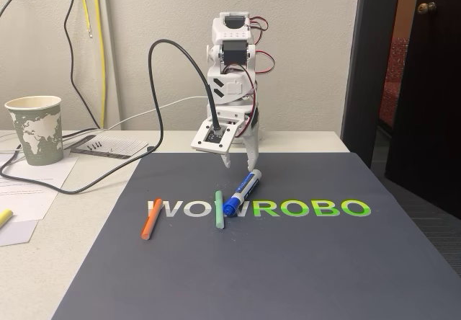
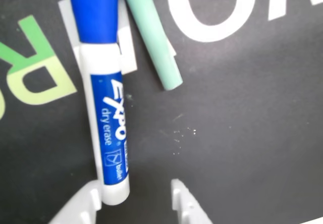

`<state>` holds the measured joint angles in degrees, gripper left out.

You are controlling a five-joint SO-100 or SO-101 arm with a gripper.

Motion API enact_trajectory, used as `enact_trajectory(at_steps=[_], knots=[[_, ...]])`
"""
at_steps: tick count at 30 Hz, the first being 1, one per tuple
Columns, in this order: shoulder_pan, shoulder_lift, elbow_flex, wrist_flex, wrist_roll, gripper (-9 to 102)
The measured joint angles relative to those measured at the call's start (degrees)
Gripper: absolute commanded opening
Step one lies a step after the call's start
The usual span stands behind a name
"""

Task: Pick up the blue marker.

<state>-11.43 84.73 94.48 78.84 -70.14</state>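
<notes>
The marker (image 2: 107, 108) is seen lengthwise between the parted fingers (image 2: 184, 201), its tail beside the left one; the gripper (image 1: 240, 163) holds nothing.

Fixed view: the mat (image 1: 288, 262) covers the right and near part of the table (image 1: 43, 277). On the mat, three sticks lie in a row along the printed lettering (image 1: 310, 208): the orange stick (image 1: 150, 218) at left, the green stick (image 1: 218, 210) in the middle, the blue marker (image 1: 240, 192) just right of it, its far end angled right. The gripper (image 1: 240, 163) hangs above the marker's far end. Left of the mat stand a paper cup (image 1: 36, 129), papers (image 1: 32, 190) and a cable (image 1: 94, 179).

Wrist view: the green stick (image 2: 151, 32) lies right of the blue marker (image 2: 106, 108), whose near end lies beside the left fingertip (image 2: 83, 204).
</notes>
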Motion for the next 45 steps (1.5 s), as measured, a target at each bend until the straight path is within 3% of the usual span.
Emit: enact_trajectory(at_steps=[18, 26, 31, 45], knots=[[2.55, 0.00, 0.00, 0.79, -1.14, 18], [-2.72, -1.67, -1.76, 0.62, 2.37, 18], [-5.45, -7.65, -10.11, 6.86, 3.43, 18], [-7.29, -10.99, -11.69, 5.36, 4.13, 18]])
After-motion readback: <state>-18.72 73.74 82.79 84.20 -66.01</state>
